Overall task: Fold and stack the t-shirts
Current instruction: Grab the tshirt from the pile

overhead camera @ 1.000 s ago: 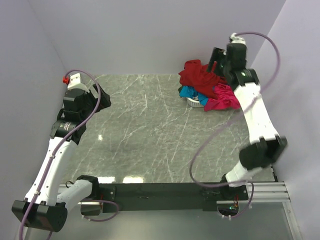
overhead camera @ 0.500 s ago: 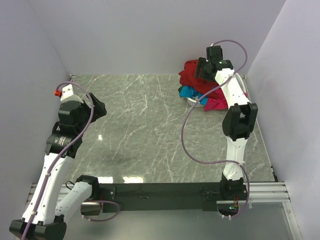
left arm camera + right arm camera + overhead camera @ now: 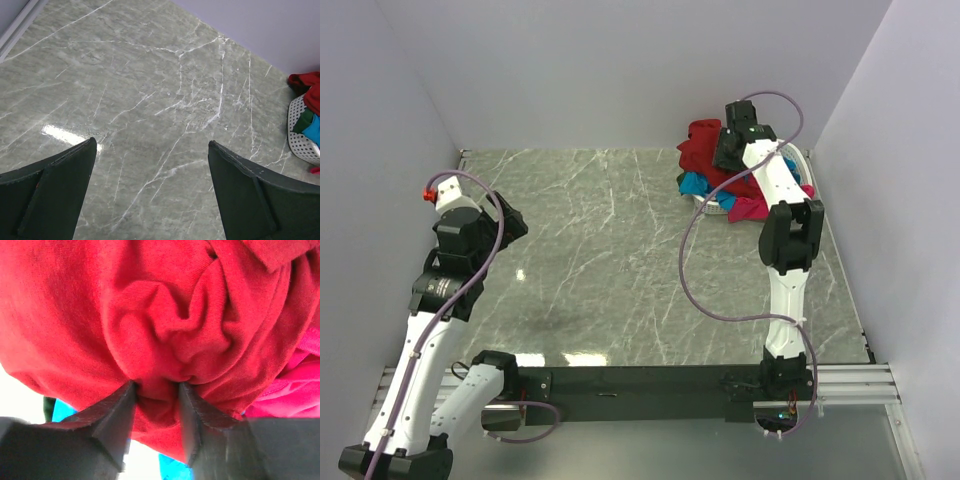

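Observation:
The t-shirts lie heaped in and over a basket at the table's far right. The dark red t-shirt [image 3: 705, 150] lies on top, the teal-blue one [image 3: 695, 184] below its left side and the hot pink one [image 3: 750, 208] on the right. My right gripper [image 3: 730, 145] presses down into the dark red t-shirt [image 3: 165, 315]. Its jaws have narrowed on a bunched fold [image 3: 157, 385] that touches both fingers. Pink cloth [image 3: 295, 390] and teal cloth [image 3: 62, 410] show at the edges. My left gripper [image 3: 152, 145] hangs open over bare table at the left.
The white latticed basket [image 3: 710, 203] under the heap stands near the back right corner, also seen from the left wrist [image 3: 300, 140]. Grey marble tabletop [image 3: 610, 240] spreads between the arms. Walls close in at the left, back and right.
My right arm swung from the right side over onto the heap and lowered into the red cloth, jaws narrowing. My left arm drew back and slightly left, still open.

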Robot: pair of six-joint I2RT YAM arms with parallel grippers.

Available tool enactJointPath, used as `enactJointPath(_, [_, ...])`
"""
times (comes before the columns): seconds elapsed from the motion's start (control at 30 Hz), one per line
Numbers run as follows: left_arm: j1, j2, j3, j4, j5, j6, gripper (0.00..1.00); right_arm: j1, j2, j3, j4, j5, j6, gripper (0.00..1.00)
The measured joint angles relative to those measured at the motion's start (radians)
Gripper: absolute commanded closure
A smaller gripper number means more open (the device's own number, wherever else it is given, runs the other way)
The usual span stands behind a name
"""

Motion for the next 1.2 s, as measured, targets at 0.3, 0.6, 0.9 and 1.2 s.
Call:
enactJointPath(0.3, [0.000,0.006,0.000,-0.007,-0.009,0.001,0.01,0.005,0.006,0.000,-0.003,0.027,-0.011,1.00])
enactJointPath(0.6, [0.000,-0.030,0.000,-0.021,-0.013,-0.012,0.01,0.014,-0.146,0.011,0.015,0.073,-0.003,1.00])
enactJointPath(0.9, [0.000,-0.039,-0.015,-0.019,-0.011,-0.016,0.01,0.090,-0.504,0.034,0.177,0.137,-0.052,1.00])
enactJointPath(1.2, [0.000,-0.015,-0.022,-0.016,0.004,-0.012,0.01,0.147,-0.547,0.132,0.232,0.144,-0.123,1.00])
